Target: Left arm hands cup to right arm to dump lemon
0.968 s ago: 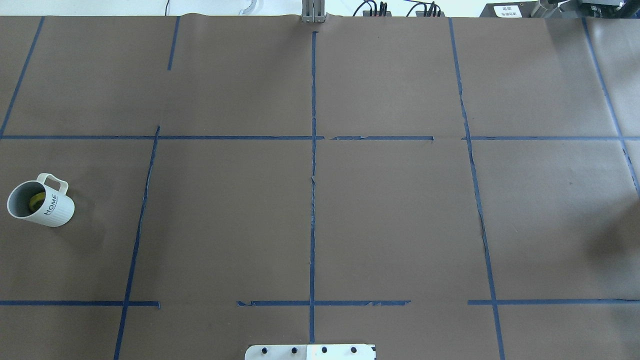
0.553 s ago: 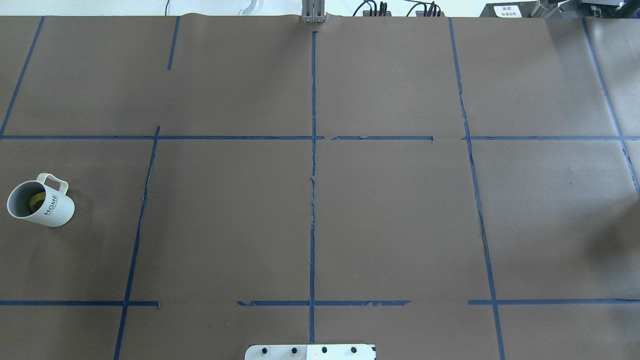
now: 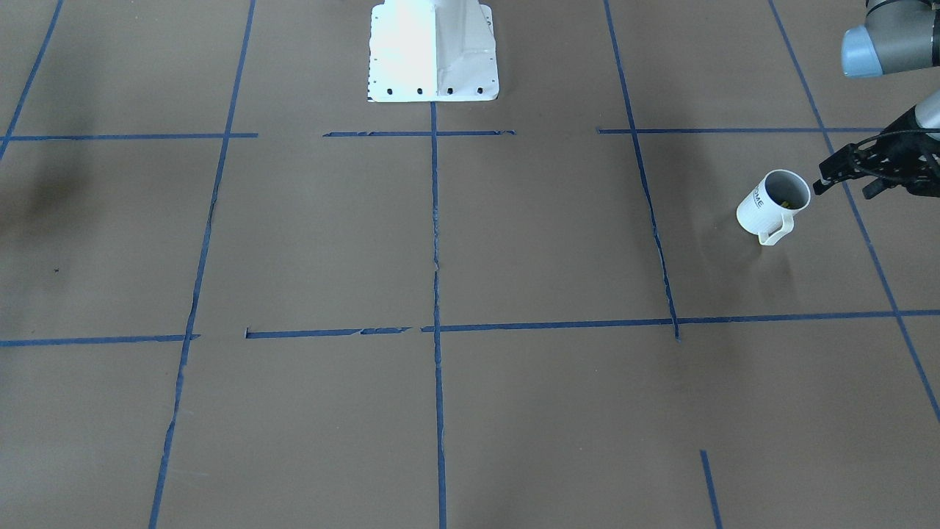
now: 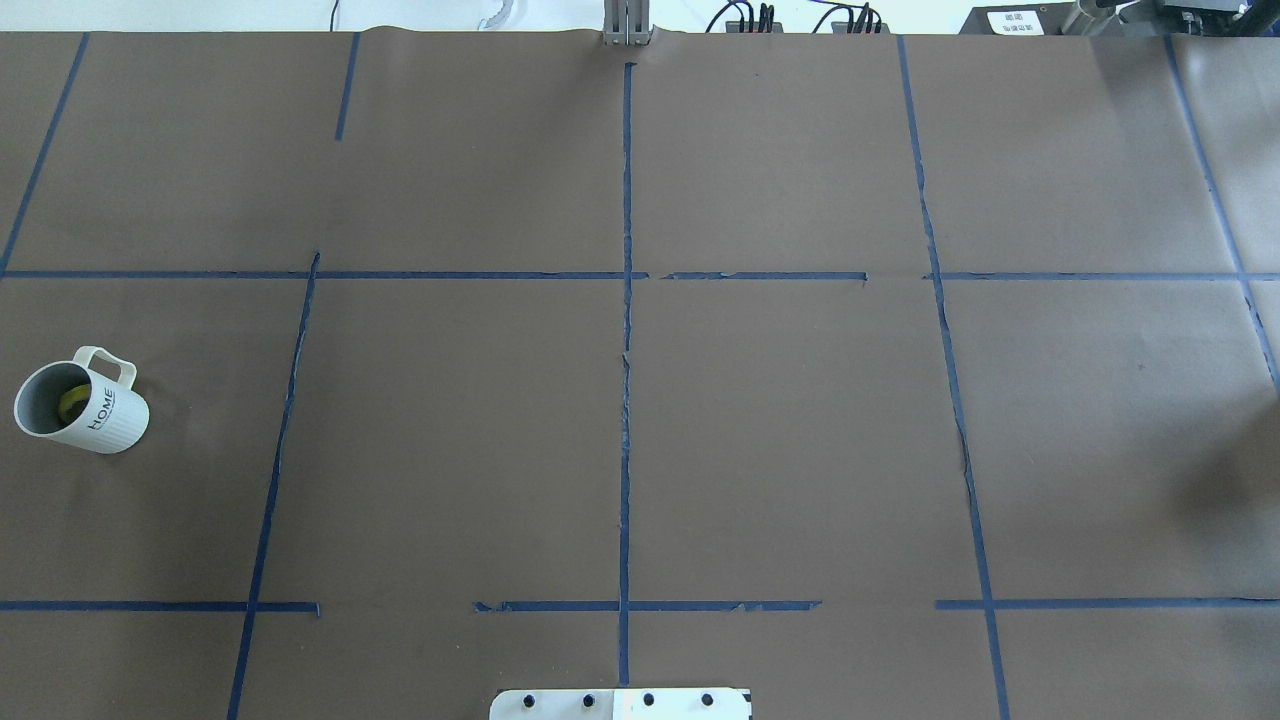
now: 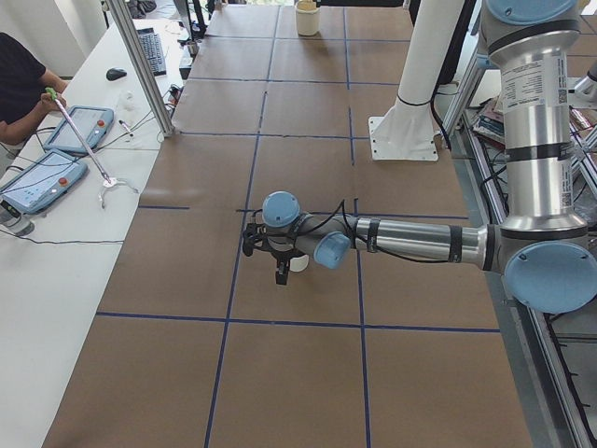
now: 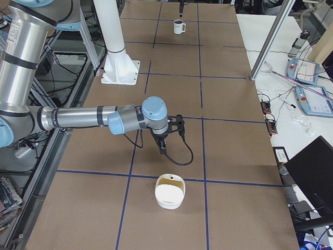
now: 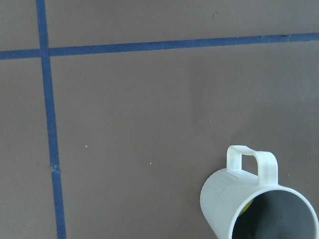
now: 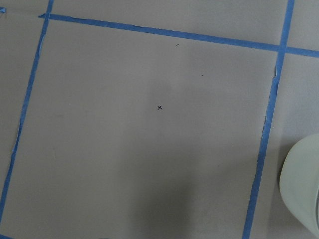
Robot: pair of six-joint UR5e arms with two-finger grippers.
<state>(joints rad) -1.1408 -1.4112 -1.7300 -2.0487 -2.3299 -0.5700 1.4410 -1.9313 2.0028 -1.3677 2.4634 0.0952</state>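
at the front view's right edge the cup [image 3: 767, 209], upright on the counter [image 3: 514, 242] with the lemon [image 3: 786, 202] inside, sits just left of the left fingers [image 3: 828, 178], its handle toward the frame's bottom, the right arm [image 6: 93, 117] well apart; both arms' fingers are apart.

Left gripper lower and closer to the mug, which hasn't moved, seemingly

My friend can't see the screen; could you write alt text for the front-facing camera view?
A white mug stands upright on a brown table gridded with blue tape, a lemon piece inside. The robot's left gripper hovers beside its rim.
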